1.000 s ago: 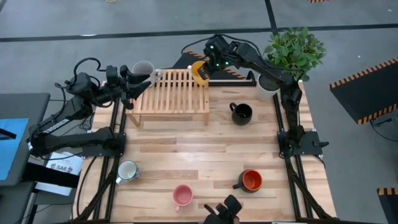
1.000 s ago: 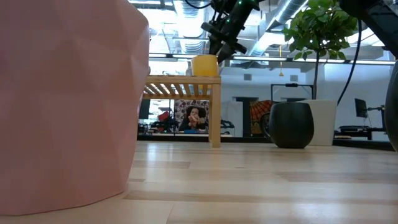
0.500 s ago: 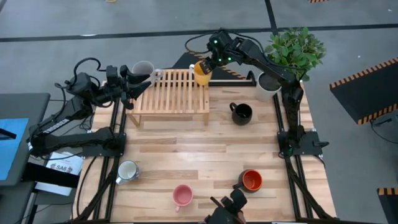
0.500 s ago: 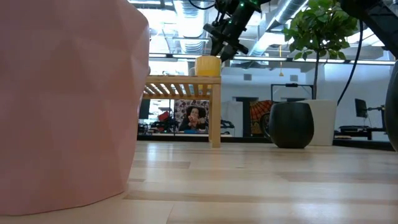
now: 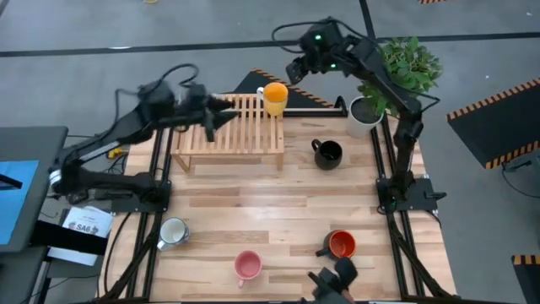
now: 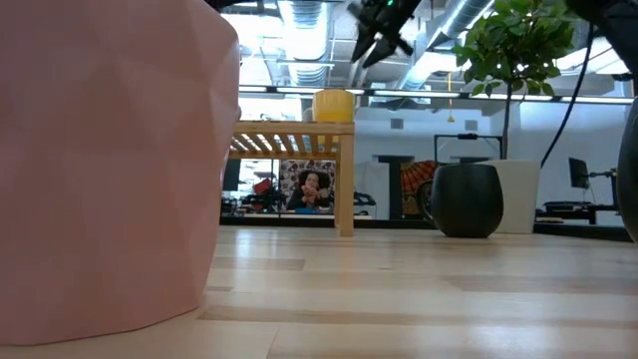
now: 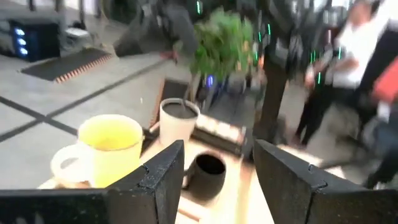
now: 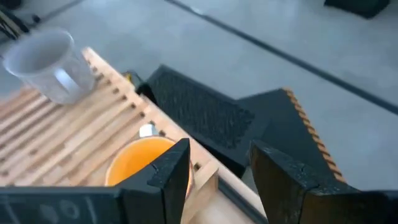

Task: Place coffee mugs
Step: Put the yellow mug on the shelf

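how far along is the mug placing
Done: orange ceramic mug and grey mug sit on the wooden slatted rack. In hand: nothing; left gripper and right gripper are open. Left: black mug, white mug, pink mug, red-inside mug on the table.

The only lettering I can make out is on a white paper sheet (image 5: 82, 225) lying on the floor beside my bench's left edge, reading something like "SAB", too small to be sure.
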Motion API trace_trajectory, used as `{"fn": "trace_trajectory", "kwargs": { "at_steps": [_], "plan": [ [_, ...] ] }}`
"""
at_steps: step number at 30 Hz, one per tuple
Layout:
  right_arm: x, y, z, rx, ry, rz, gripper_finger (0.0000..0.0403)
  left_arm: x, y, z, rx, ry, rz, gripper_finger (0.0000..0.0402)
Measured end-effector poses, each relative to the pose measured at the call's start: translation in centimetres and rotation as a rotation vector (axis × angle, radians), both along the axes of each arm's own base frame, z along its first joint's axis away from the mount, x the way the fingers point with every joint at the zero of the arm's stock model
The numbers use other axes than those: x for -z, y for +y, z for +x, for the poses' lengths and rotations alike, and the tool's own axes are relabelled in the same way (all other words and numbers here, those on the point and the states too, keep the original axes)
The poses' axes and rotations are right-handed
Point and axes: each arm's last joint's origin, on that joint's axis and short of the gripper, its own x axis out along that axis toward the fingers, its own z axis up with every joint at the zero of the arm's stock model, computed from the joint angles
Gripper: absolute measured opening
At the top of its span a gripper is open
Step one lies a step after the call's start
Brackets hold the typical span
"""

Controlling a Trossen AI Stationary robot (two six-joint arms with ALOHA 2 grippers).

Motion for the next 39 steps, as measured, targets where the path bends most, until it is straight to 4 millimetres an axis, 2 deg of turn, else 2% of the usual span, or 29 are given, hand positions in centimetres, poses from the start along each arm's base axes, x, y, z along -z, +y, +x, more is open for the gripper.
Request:
{"fn": "trace_trajectory", "kwargs": {
  "at_steps": [2, 6, 9, 14, 21, 27, 35, 39],
  "plan": [
    [-1.2, 0.8, -0.9, -0.003, -0.027, -0.020, 0.0192, -0.5, 0.9, 1.8, 0.028, 0.098, 0.071, 0.0179],
    [-3.4, 2.3, -2.7, -0.009, -0.083, -0.059, 0.0192, 0.2, 3.0, 6.0, 0.088, 0.351, 0.224, 0.0179],
    [-4.3, 3.2, -3.5, -0.014, -0.108, -0.075, 0.0192, 0.4, 4.3, 8.3, 0.134, 0.458, 0.339, 0.0179],
    [-4.9, 4.1, -3.8, -0.019, -0.133, -0.070, 0.0192, 1.6, 6.1, 11.7, 0.184, 0.612, 0.531, 0.0179],
    [-4.5, 4.4, -3.1, -0.035, -0.125, -0.055, 0.0192, 3.7, 8.5, 14.7, 0.128, 0.842, 0.785, 0.0179],
    [-4.4, 4.5, -2.9, -0.041, -0.122, -0.055, 0.0191, 5.1, 9.5, 15.4, 0.157, 0.931, 0.798, 0.0179],
    [-4.5, 4.5, -2.9, -0.031, -0.133, -0.047, 0.0191, 5.3, 10.5, 14.7, 0.157, 0.956, 0.785, 0.0178],
    [-4.5, 4.6, -2.8, -0.034, -0.136, -0.048, 0.0191, 6.2, 11.0, 14.7, 0.182, 0.999, 0.752, 0.0168]
  ]
}}
